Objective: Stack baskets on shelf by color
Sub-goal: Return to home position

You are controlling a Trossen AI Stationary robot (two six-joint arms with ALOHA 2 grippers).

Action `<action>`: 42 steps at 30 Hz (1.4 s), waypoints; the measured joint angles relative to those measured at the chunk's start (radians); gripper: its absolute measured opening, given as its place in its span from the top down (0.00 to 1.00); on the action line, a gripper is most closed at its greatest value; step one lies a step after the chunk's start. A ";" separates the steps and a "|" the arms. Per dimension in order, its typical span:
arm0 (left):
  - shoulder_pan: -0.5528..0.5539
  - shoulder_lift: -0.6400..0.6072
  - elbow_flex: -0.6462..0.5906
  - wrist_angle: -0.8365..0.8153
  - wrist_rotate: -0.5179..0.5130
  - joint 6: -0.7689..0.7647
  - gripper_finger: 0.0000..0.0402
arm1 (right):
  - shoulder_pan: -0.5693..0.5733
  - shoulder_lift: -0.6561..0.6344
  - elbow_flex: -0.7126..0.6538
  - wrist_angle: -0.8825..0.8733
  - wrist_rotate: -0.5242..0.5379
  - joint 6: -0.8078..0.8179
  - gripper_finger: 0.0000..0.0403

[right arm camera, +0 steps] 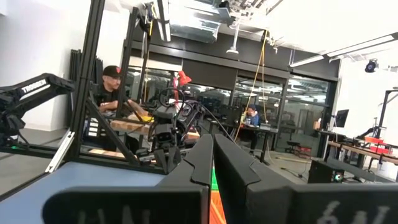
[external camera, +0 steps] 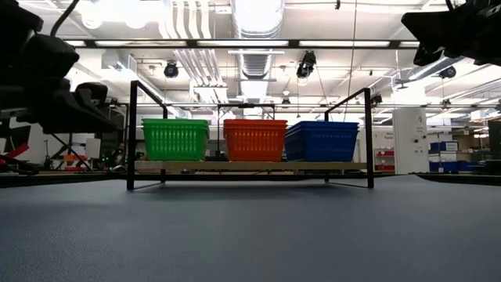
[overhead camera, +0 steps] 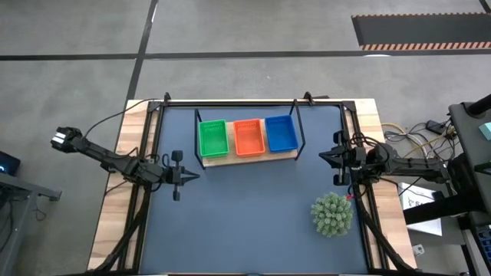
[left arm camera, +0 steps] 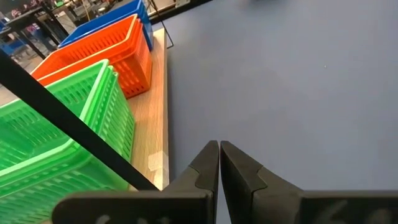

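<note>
Three stacks are sitting on the shelf (overhead camera: 253, 159), running nine to three: green baskets (overhead camera: 212, 138), orange baskets (overhead camera: 248, 136), blue baskets (overhead camera: 281, 133). Left hand (overhead camera: 193, 176), fingers pinched together and empty, is hovering at nine o'clock; right hand (overhead camera: 322, 156), likewise, at three.

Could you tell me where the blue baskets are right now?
In the high view, the blue baskets sit at the right end of the shelf, beside the orange baskets.

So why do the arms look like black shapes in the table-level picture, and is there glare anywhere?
Low view: the bright ceiling lights backlight the arms, so they read as silhouettes; the baskets stay well lit. High view: even light, no glare on the mat.
</note>
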 joint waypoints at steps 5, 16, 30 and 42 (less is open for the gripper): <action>0.000 0.012 0.000 0.000 0.000 0.000 1.00 | 0.000 0.000 0.000 0.000 0.000 0.000 0.98; 0.000 0.051 0.000 0.000 0.000 0.000 1.00 | 0.000 0.000 0.000 0.000 0.000 0.000 0.98; 0.000 0.122 0.000 0.000 0.000 0.000 1.00 | 0.000 0.000 0.001 0.000 0.000 0.000 0.98; 0.000 0.201 0.000 0.000 0.000 0.000 1.00 | 0.000 0.000 0.001 0.000 0.000 0.000 0.98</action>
